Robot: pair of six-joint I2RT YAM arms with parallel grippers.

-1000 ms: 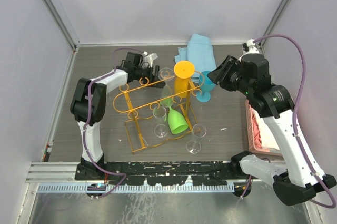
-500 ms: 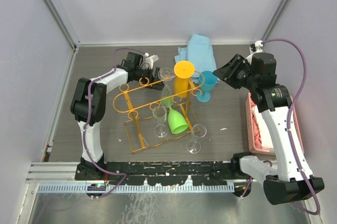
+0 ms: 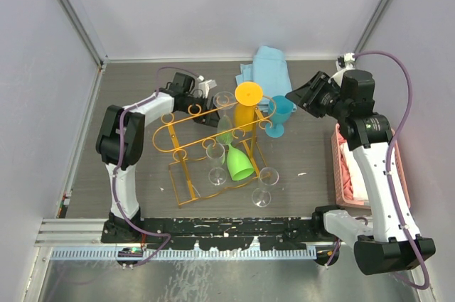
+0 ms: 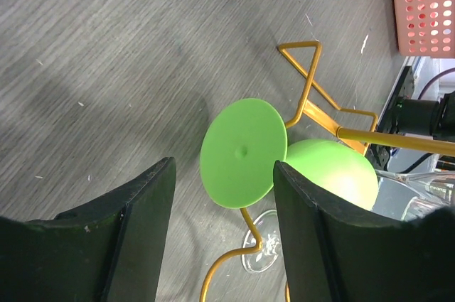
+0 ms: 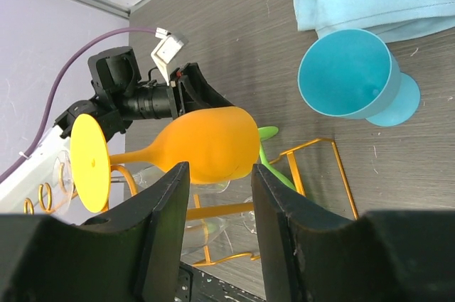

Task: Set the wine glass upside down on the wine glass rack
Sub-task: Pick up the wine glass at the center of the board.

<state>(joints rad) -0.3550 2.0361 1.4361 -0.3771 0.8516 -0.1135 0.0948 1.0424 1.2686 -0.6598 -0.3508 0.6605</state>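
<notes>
The orange glass (image 5: 210,147) is hung foot-up in the rack (image 3: 193,147), ahead of the right claw (image 3: 306,96). Hence both it and the left claw (image 3: 201,98) are held apart, empty. The blue glass (image 5: 348,74), upright just before the right claw, is judged next.

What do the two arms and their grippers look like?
The left arm and right arm have white links, black joints and a purple cable each. The left gripper and right gripper have tapered, straight-edged black fingers.
</notes>
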